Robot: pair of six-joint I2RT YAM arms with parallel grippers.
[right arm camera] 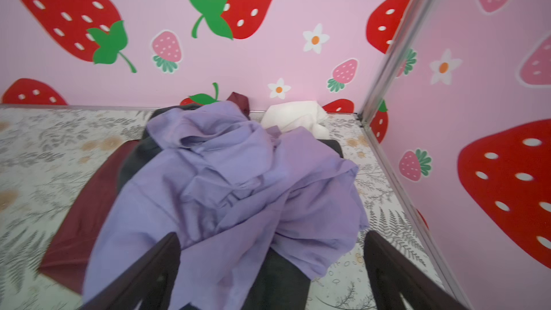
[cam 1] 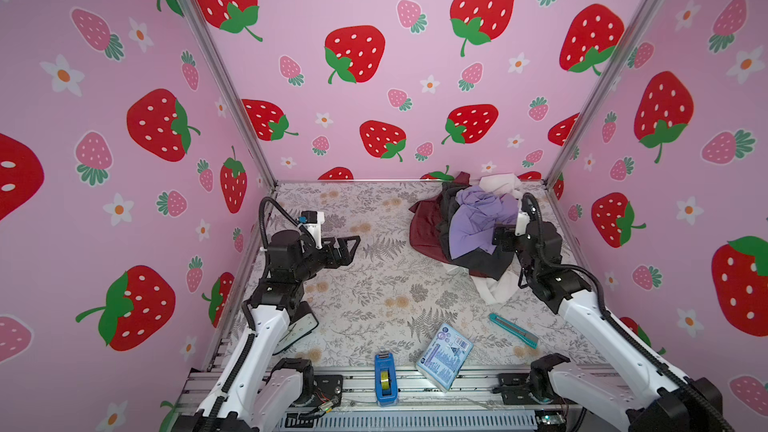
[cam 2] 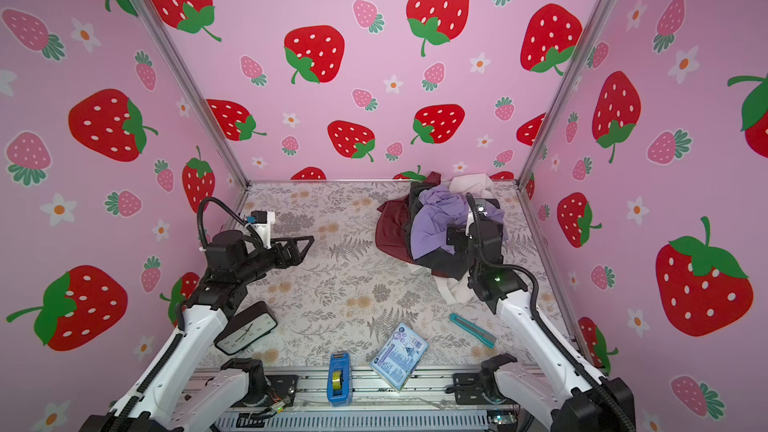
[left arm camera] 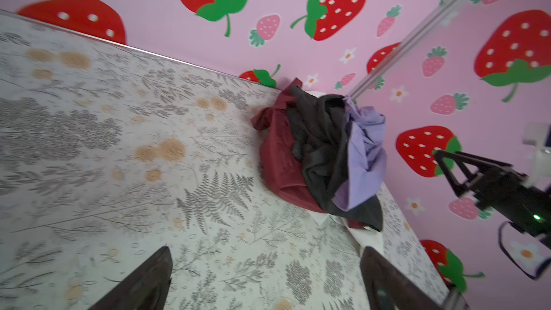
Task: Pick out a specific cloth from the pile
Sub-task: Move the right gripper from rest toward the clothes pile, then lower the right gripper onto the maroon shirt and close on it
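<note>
We see the pile (cam 1: 478,222) on the right half of the table (cam 1: 374,284), close to the back wall and the right back corner. The cloth (cam 1: 424,226) lies on the pile's left side, flat on the table. Much of it shows as a dark red flap, and its inner edge is tucked beneath the black cloth (cam 1: 482,259). A small dark red tip also pokes up at the back of the heap. The lavender cloth (cam 1: 478,218) sits on top, and the white cloth (cam 1: 498,288) spills out at front and back. The right gripper (right arm camera: 271,235) hangs over the pile's near right side with its jaws spread wide. Its wrist view shows lavender fabric lying between the fingers (right arm camera: 161,263), not pinched, so we read it as released and holding nothing. The left gripper (cam 1: 353,243) hovers above bare table on the left, well apart from the pile. It points toward the pile, jaws likewise apart and empty. Near the front edge we find a tape dispenser (cam 1: 385,376), a tissue pack (cam 1: 444,355) just beside it and a cutter (cam 1: 513,329) further right. A clock (cam 2: 245,328) lies under the left arm.
</note>
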